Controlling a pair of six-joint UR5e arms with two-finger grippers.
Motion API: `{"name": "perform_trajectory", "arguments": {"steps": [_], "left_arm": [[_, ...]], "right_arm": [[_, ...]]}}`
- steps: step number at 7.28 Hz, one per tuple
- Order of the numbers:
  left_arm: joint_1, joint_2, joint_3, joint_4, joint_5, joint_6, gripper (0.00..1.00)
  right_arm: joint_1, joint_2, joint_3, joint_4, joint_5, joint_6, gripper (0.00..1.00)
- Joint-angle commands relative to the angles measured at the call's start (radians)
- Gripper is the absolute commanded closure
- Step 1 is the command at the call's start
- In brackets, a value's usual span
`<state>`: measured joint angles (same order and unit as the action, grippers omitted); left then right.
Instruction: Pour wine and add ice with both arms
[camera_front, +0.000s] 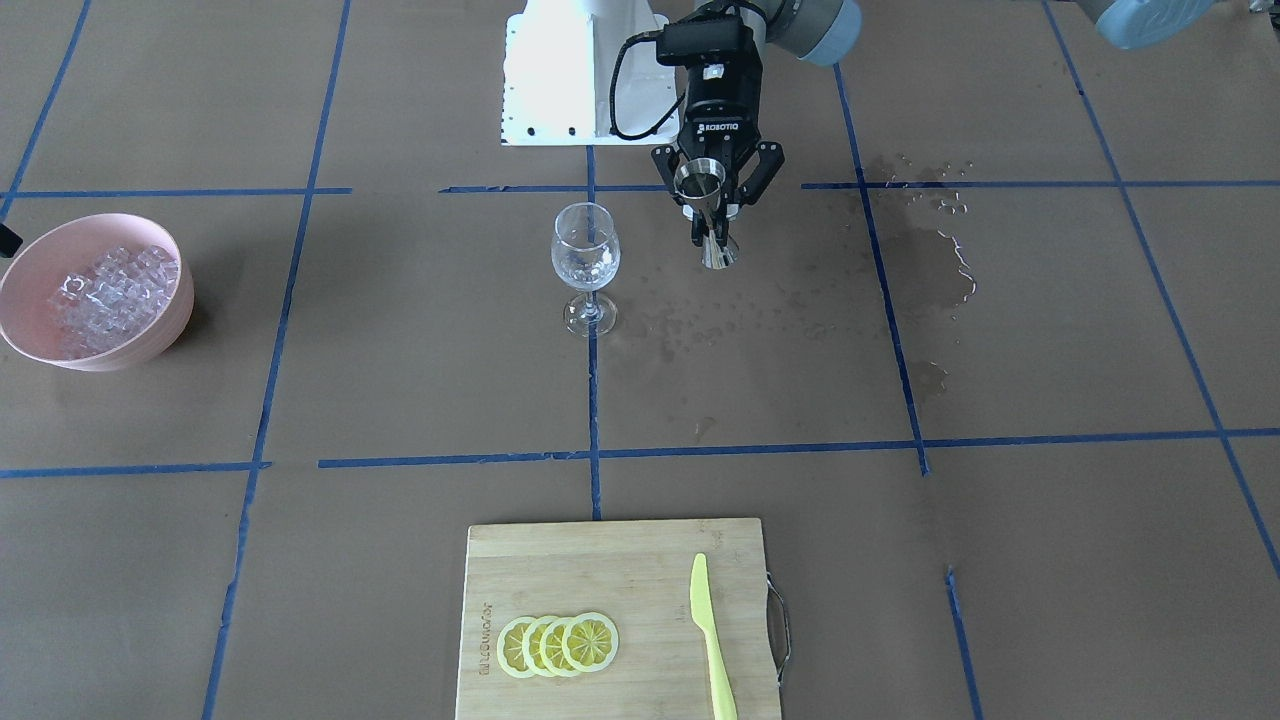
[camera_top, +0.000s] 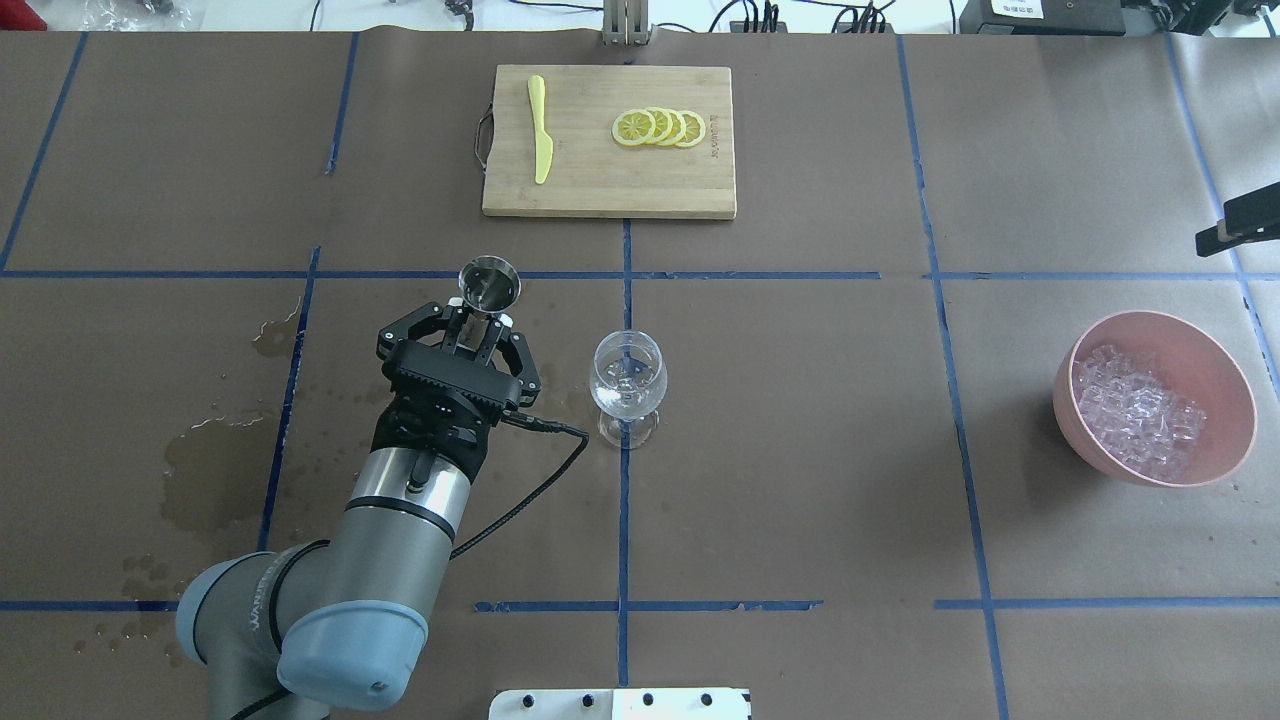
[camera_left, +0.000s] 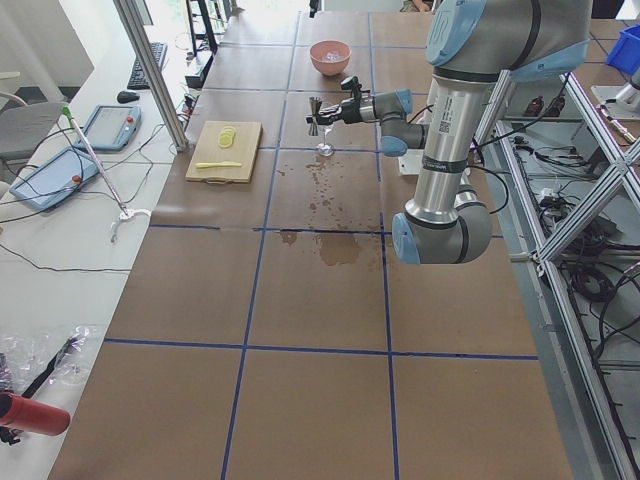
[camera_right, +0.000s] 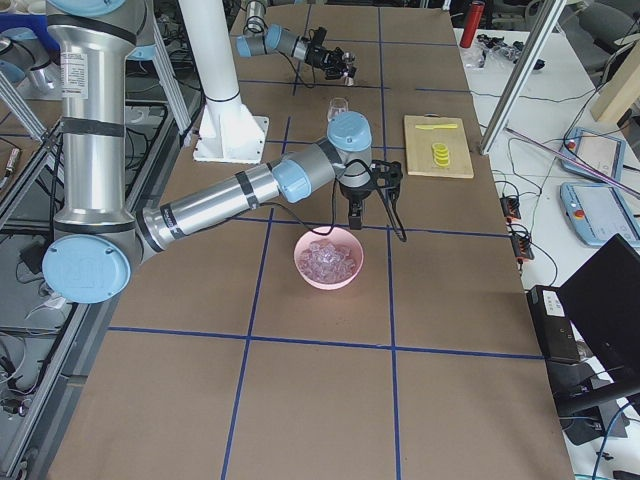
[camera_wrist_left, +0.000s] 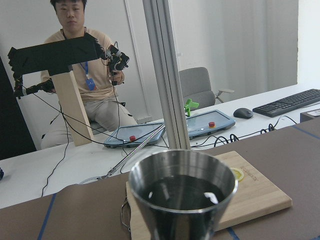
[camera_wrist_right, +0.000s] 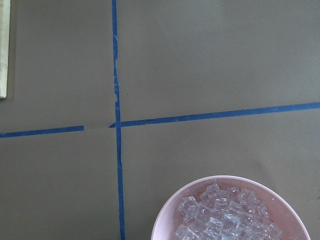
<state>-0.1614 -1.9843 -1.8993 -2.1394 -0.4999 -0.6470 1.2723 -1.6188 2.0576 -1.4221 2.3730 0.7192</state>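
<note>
Seen from across the tabletop (camera_front: 400, 380), the left end effector (camera_front: 714, 222) is pinching a steel jigger (camera_front: 700, 182) at its waist, with a wine glass (camera_front: 585, 255) standing just beside it. Overhead, a pink bowl (camera_top: 1200, 355) holding the ice (camera_top: 1140, 405) is sitting well apart from that end effector. From the table's right end, the right end effector (camera_right: 357, 215) is hanging near the bowl's rim; it is spread wide open. The left wrist camera is showing the wine (camera_wrist_left: 182, 192) lying dark inside the jigger, while the right wrist camera is catching the ice at its lower edge.
</note>
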Motion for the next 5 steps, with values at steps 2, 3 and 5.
{"name": "perform_trajectory", "arguments": {"steps": [2,3,5], "left_arm": [[0.036,-0.073,0.058,0.003,0.001,0.038,1.0],[0.036,-0.085,0.062,0.004,0.001,0.091,1.0],[0.036,-0.096,0.057,0.004,0.001,0.284,1.0]], "right_arm": [[-0.047,0.005,0.009,0.0,-0.046,0.031,0.0],[-0.047,0.005,0.009,0.002,-0.046,0.031,0.0],[-0.047,0.005,0.009,0.0,-0.046,0.031,0.0]]}}
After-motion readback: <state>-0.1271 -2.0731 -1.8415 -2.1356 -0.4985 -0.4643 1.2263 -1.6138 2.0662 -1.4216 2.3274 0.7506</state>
